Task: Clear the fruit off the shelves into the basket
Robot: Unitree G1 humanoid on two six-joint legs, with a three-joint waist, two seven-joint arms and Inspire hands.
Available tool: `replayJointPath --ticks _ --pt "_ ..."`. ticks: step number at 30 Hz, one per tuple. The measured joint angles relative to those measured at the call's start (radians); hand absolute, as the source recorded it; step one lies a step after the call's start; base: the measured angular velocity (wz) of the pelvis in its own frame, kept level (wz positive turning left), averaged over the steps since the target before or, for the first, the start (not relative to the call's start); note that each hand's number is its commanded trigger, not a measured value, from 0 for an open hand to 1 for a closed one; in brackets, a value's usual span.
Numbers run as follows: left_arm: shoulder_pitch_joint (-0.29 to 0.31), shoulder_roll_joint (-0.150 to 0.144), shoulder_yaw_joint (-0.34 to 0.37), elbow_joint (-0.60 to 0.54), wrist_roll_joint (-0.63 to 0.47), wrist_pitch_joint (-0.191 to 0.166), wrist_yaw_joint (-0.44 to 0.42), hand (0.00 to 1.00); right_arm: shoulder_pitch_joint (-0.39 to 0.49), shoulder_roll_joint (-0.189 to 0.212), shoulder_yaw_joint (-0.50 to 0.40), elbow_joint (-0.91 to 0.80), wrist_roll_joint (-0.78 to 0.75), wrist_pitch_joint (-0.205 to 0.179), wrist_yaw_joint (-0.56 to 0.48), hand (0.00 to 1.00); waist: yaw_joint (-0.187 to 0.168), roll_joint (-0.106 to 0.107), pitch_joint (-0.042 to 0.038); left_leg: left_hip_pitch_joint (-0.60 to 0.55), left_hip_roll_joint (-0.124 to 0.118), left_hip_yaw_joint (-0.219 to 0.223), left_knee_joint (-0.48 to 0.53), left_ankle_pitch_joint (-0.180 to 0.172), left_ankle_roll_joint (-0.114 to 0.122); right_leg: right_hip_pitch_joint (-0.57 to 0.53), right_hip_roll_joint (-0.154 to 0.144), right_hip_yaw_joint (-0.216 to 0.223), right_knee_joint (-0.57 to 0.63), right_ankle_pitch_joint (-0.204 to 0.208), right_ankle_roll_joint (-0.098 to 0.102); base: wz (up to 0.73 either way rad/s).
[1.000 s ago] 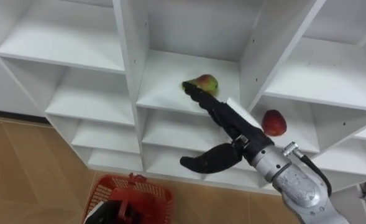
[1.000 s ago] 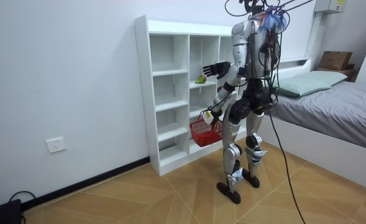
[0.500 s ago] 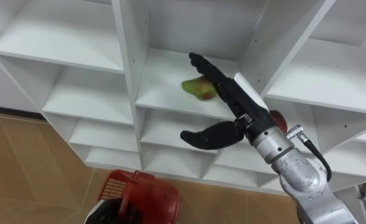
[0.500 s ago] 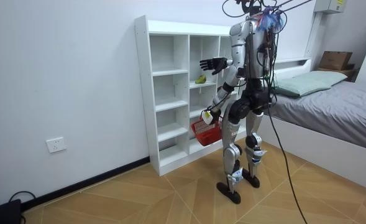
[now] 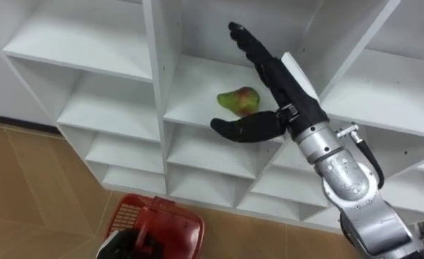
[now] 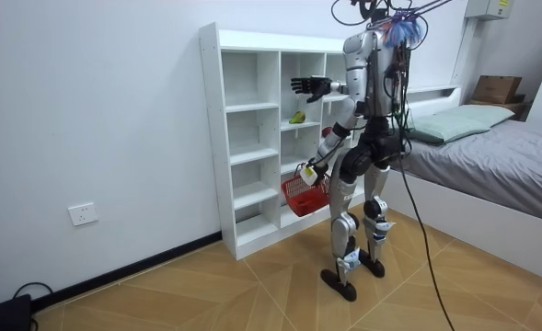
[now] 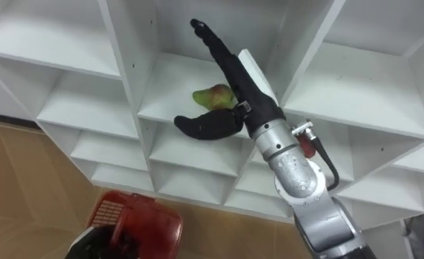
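A green and red pear (image 5: pixel 239 101) lies on a middle shelf of the white closet (image 5: pixel 118 72). My right hand (image 5: pixel 275 80) is open inside that compartment. Its straight fingers reach up and over the pear, and the thumb sits just in front of the fruit, below it. The hand does not hold the pear. A sliver of a red apple (image 7: pixel 311 147) peeks out behind my right forearm, one compartment to the right. My left hand (image 5: pixel 127 243) hangs low, curled on the handle of a red basket (image 5: pixel 161 224). In the room view I stand upright facing the closet (image 6: pixel 252 138).
The closet has upright dividers on both sides of the pear's compartment and several bare shelves around it. Wooden floor lies below the basket. In the room view a bed (image 6: pixel 491 156) stands behind me at the room view's right.
My right hand has risen from in front of the pear to above and behind it, with the thumb now before the fruit. The view has shifted slightly. The basket stays low.
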Motion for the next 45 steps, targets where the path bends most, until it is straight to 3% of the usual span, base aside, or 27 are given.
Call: replayJointPath --ticks 3,8,18,21,30,38,45 --pt "-0.002 0.003 0.000 -0.001 0.000 0.000 0.000 1.00 -0.001 -0.001 0.000 0.003 -0.002 -0.001 -0.016 0.00 0.004 -0.013 0.0045 0.000 -0.001 -0.017 -0.002 0.000 0.000 0.012 0.000 -0.023 -0.005 0.000 0.000 0.16" --pt "-0.002 -0.003 0.000 -0.015 0.000 0.001 0.006 1.00 -0.035 -0.009 -0.001 0.078 0.001 -0.006 -0.052 0.00 0.014 -0.039 0.0010 -0.011 -0.002 -0.022 0.001 0.001 -0.002 0.011 0.000 -0.033 -0.013 0.000 0.000 0.05" --pt "0.004 0.006 0.033 -0.061 0.089 0.003 0.016 1.00 -0.053 -0.013 -0.046 0.149 -0.006 -0.014 -0.110 0.00 0.023 -0.044 -0.0012 -0.010 -0.002 -0.023 0.008 0.002 -0.002 0.012 -0.001 -0.038 -0.014 0.000 0.000 0.00" --pt "0.003 0.010 0.040 -0.061 0.089 0.007 0.010 1.00 -0.108 -0.014 -0.064 0.244 -0.040 -0.013 -0.132 0.00 0.023 -0.044 -0.0011 -0.010 -0.002 -0.023 0.008 0.002 -0.003 0.013 -0.001 -0.038 -0.014 0.000 0.000 0.00" --pt "0.004 0.013 0.040 -0.059 0.087 0.056 -0.028 1.00 -0.149 -0.015 -0.070 0.317 -0.040 -0.010 -0.168 0.00 0.022 -0.062 0.0026 -0.013 -0.004 -0.039 0.006 0.004 -0.004 0.015 -0.001 -0.044 -0.014 0.000 0.000 0.04" --pt "0.004 0.004 0.041 -0.087 0.088 0.089 -0.043 1.00 -0.151 -0.015 -0.070 0.355 -0.039 -0.008 -0.182 0.00 0.023 -0.058 0.0049 -0.033 -0.005 -0.050 0.014 0.004 -0.004 0.012 -0.001 -0.054 -0.016 0.000 0.000 0.05" --pt "0.006 0.003 0.044 -0.087 0.088 0.091 -0.046 1.00 -0.152 -0.015 -0.070 0.372 -0.037 0.003 -0.176 0.00 0.028 -0.056 0.0035 -0.036 -0.007 -0.050 0.020 0.004 -0.004 0.012 -0.001 -0.053 -0.027 0.001 -0.002 0.00"
